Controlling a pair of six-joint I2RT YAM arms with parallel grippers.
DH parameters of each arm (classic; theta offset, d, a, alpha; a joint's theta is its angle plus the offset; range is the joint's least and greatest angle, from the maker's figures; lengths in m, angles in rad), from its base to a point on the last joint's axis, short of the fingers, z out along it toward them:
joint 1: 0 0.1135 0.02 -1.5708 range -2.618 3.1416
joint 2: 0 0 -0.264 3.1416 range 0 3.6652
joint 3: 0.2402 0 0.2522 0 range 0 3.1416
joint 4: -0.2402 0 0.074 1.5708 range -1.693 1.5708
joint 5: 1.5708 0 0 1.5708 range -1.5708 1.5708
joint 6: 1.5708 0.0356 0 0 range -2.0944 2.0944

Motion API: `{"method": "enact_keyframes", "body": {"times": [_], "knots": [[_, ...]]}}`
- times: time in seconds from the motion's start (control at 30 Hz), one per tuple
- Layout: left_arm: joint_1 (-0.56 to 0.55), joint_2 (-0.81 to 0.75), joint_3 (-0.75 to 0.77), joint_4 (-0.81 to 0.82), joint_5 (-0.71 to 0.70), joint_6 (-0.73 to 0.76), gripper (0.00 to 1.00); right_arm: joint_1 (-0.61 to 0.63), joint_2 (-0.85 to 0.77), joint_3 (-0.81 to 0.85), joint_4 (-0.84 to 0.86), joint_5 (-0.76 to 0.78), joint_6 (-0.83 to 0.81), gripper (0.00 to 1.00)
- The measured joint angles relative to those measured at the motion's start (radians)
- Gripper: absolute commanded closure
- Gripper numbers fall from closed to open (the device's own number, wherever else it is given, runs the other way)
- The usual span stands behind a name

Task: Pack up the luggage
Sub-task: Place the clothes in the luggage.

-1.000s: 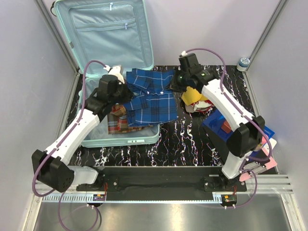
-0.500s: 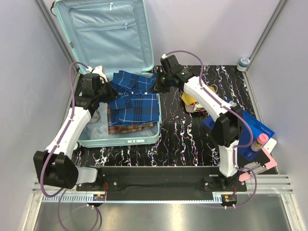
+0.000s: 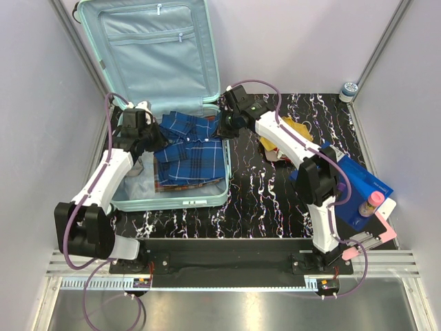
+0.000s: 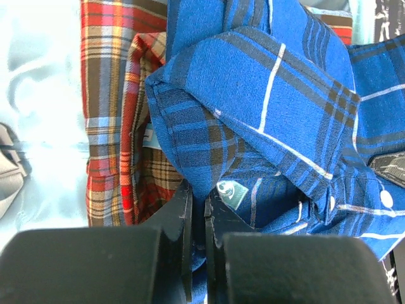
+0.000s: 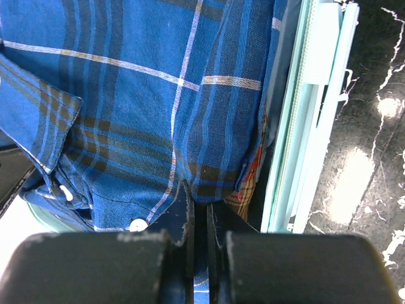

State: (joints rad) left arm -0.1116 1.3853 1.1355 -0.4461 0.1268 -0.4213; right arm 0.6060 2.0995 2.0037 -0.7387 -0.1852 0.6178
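Observation:
The mint-green luggage (image 3: 117, 204) lies open at the left, its lid (image 3: 155, 45) upright against the wall. A blue plaid shirt (image 3: 191, 146) lies inside it over a red plaid garment (image 3: 170, 184). My left gripper (image 3: 153, 136) is shut on the shirt's left edge; the left wrist view shows blue cloth (image 4: 253, 82) pinched between the jaws, red plaid (image 4: 111, 126) beside it. My right gripper (image 3: 222, 131) is shut on the shirt's right edge (image 5: 158, 95) just inside the luggage rim (image 5: 304, 126).
On the black marbled table right of the luggage lie a yellow and red bundle (image 3: 293, 134), a flat blue box (image 3: 358, 186) and a small pink-capped bottle (image 3: 371, 203). A small round tin (image 3: 349, 89) stands at the back right corner.
Both grippers have carried the blue plaid shirt left and down into the luggage. The shirt now lies inside the shell, no longer hanging over its right rim.

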Motion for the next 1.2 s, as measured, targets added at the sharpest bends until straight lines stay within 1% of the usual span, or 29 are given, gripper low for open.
{"method": "enact_keyframes", "body": {"times": [0.33, 0.37, 0.4, 0.43, 0.47, 0.5, 0.53, 0.6, 0.63, 0.67, 0.7, 0.77, 0.83, 0.93, 1.0, 1.07, 1.1, 1.2], "knots": [[0.003, 0.013, -0.011, 0.001, -0.025, -0.025, 1.0, 0.005, 0.013, 0.0, 0.009, -0.011, -0.009, 1.0], [0.003, 0.017, -0.011, 0.001, -0.027, -0.027, 1.0, 0.006, 0.013, 0.0, 0.01, -0.011, -0.011, 0.98], [0.003, 0.019, -0.011, 0.0, -0.029, -0.028, 0.96, 0.006, 0.013, 0.0, 0.01, -0.011, -0.011, 0.94], [0.003, 0.019, -0.011, -0.001, -0.031, -0.028, 0.89, 0.007, 0.013, 0.0, 0.01, -0.011, -0.014, 0.81], [0.003, 0.019, -0.011, -0.005, -0.034, -0.028, 0.87, 0.008, 0.013, 0.0, 0.009, -0.014, -0.016, 0.74], [0.004, 0.019, -0.01, -0.009, -0.038, -0.028, 0.8, 0.008, 0.013, 0.0, 0.008, -0.019, -0.02, 0.67], [0.006, 0.019, -0.009, -0.014, -0.047, -0.027, 0.73, 0.009, 0.013, 0.001, 0.003, -0.024, -0.029, 0.51], [0.022, 0.019, -0.006, -0.031, -0.085, -0.016, 0.43, 0.009, 0.013, 0.016, -0.05, -0.026, -0.06, 0.38], [0.037, 0.019, -0.004, -0.036, -0.111, -0.01, 0.25, 0.008, 0.013, 0.022, -0.073, -0.023, -0.066, 0.3], [0.054, 0.019, -0.002, -0.038, -0.136, -0.005, 0.25, 0.006, 0.013, 0.032, -0.103, -0.02, -0.08, 0.26], [0.068, 0.019, 0.0, -0.04, -0.159, -0.002, 0.24, 0.003, 0.013, 0.042, -0.129, -0.016, -0.093, 0.24], [0.093, 0.016, 0.005, -0.043, -0.194, 0.002, 0.22, 0.0, 0.013, 0.06, -0.167, -0.007, -0.114, 0.23], [0.098, 0.01, 0.009, -0.048, -0.211, 0.005, 0.21, 0.0, 0.013, 0.076, -0.196, 0.012, -0.129, 0.22], [0.093, -0.007, 0.009, -0.059, -0.211, 0.007, 0.22, 0.0, 0.011, 0.1, -0.227, 0.036, -0.144, 0.24], [0.09, -0.024, 0.009, -0.062, -0.206, 0.006, 0.22, 0.0, 0.005, 0.116, -0.24, 0.045, -0.152, 0.27], [0.08, -0.045, 0.008, -0.061, -0.193, 0.006, 0.22, 0.0, 0.0, 0.144, -0.25, 0.044, -0.159, 0.32], [0.076, -0.059, 0.007, -0.06, -0.189, 0.006, 0.22, 0.0, 0.0, 0.162, -0.251, 0.043, -0.162, 0.4], [0.032, -0.109, -0.013, -0.029, -0.175, 0.004, 0.23, 0.0, 0.0, 0.217, -0.254, 0.032, -0.169, 0.53]]}}
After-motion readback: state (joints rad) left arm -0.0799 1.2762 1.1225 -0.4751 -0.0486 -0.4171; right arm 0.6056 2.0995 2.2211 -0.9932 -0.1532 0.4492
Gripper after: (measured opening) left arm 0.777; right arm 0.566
